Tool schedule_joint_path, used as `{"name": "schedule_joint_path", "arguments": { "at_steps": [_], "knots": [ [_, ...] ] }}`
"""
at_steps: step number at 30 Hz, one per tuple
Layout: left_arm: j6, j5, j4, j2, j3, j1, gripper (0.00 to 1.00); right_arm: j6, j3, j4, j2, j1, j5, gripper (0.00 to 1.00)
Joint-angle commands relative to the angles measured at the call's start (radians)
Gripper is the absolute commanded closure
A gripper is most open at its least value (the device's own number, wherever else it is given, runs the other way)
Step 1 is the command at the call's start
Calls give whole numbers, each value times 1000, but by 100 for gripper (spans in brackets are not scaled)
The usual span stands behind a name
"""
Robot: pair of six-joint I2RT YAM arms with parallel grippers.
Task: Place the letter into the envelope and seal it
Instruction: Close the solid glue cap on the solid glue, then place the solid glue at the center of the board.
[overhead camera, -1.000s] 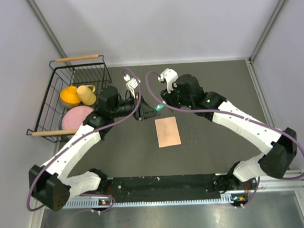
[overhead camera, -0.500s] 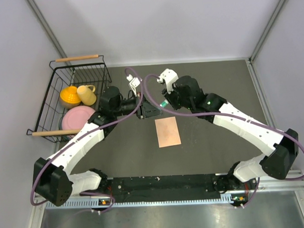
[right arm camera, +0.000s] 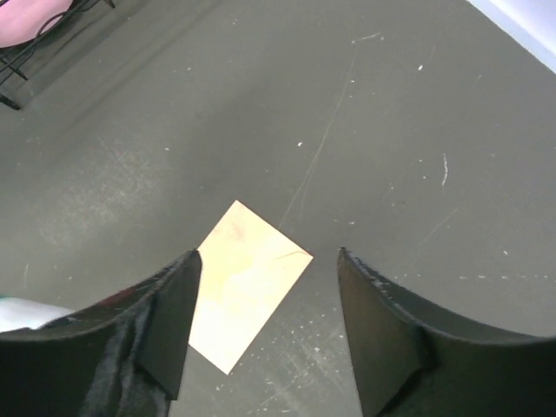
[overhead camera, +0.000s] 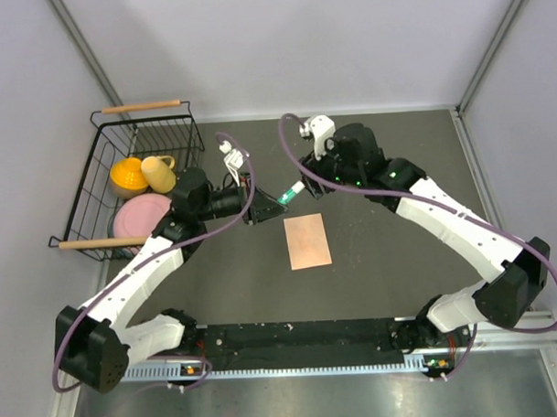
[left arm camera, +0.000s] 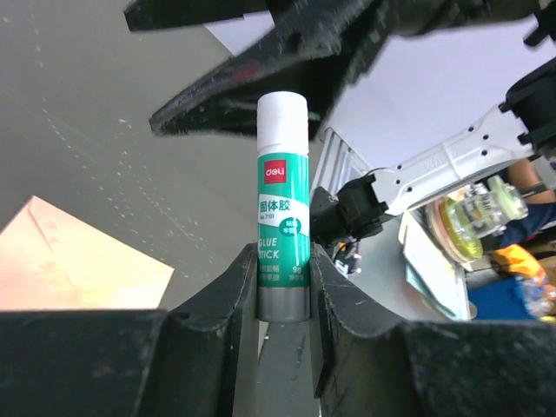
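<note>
Here, a flat peach paper envelope [overhead camera: 308, 241] lies mid-way across the dark grey table [overhead camera: 382, 287], its long axis running near-to-far. The left gripper [left arm camera: 284, 261] clenches a white-and-green glue stick [left arm camera: 283, 200]. The right gripper [right arm camera: 268, 254] hangs released (empty) above the envelope, and looks the farther from it.

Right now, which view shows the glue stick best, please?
Left wrist: the glue stick stands close, upright, label readable. The top view shows it tiny; the right wrist shows at most a white sliver, bottom left.
</note>
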Motion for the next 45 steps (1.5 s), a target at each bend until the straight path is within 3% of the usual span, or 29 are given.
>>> {"name": "schedule_joint_path", "arguments": {
  "at_steps": [1,4,7,8,10,11,13,16,19,28,37,45],
  "knots": [
    [237,19,-59,-97,-22,8,100,18,68,-39,-10,-66,-102,32],
    [392,48,-158,-129,-19,7,100,11,94,-68,-7,-105,-110,22],
    [623,79,-243,-171,-18,7,100,-15,158,-160,19,-180,-235,18],
    [795,79,-316,-181,-12,5,100,-28,183,-238,30,-197,-327,18],
    [1003,74,-410,-203,-4,4,100,-70,261,-325,70,-249,-476,18],
    [1232,64,-523,-207,5,-4,100,-74,282,-368,81,-261,-592,18],
    [1527,25,-599,-226,2,-19,100,-98,315,-454,105,-272,-718,18],
    [1845,-2,-671,-249,-28,-39,100,-57,306,-488,128,-269,-916,18],
    [2017,-41,-681,-255,-45,-76,100,-22,290,-487,148,-228,-990,20],
    [2164,-104,-696,-211,-12,-190,100,15,275,-496,242,-77,-1007,25],
    [2162,-101,-694,-178,10,-205,100,-17,247,-498,317,10,-1001,26],
    [2132,-87,-675,-172,8,-205,100,-34,241,-496,348,21,-998,37]
  ]
}}
